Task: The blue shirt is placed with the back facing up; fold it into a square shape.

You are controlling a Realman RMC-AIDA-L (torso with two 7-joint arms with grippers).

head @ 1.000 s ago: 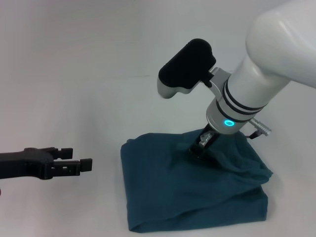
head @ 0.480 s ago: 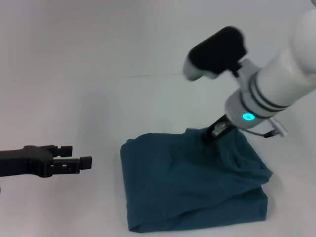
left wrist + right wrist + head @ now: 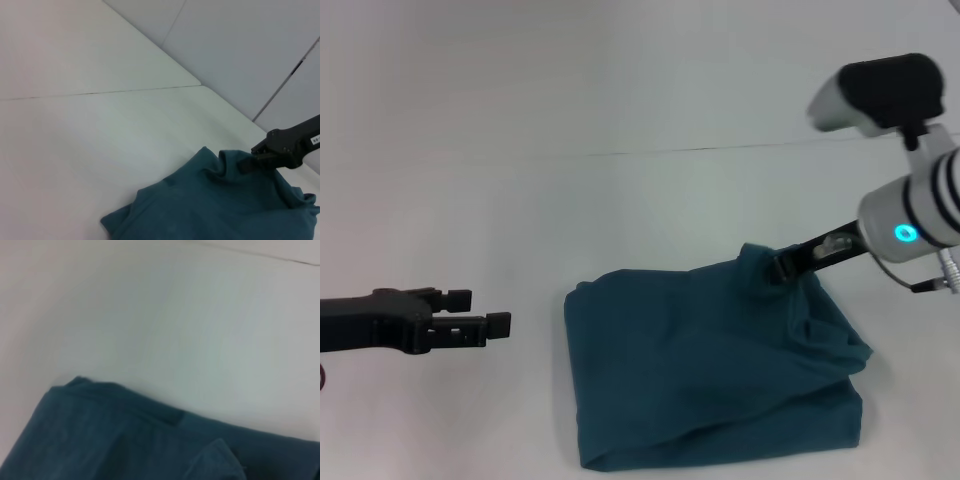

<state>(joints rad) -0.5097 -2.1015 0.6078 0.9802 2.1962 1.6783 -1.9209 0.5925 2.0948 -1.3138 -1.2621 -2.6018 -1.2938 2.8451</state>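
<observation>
I have the blue shirt (image 3: pixel 710 375) lying on the white table (image 3: pixel 520 150) in front of the robot, a little to its right, already bundled into a thick, roughly square folded stack with a rumpled upper layer. Its back edge on the right side is pulled up into a small peak.

My right gripper (image 3: pixel 782 265) is at that peak. The arm reaches in from the right edge of the head view, its white wrist with the lit teal ring sitting high and off to the side, and the dark fingers slant down and inward toward the cloth. In the left wrist view the right gripper's (image 3: pixel 255 159) black fingertips are pinched on a fold of the fabric, so I read it as closed on the shirt and lifting that corner slightly (the rest of the stack lies flat on the table).

My left gripper (image 3: pixel 480 312) hovers above the bare table to the left of the shirt, well apart from it, the arm stretched out level from the left edge. Its two fingers point toward the shirt with a wide gap between them and nothing held.
</observation>
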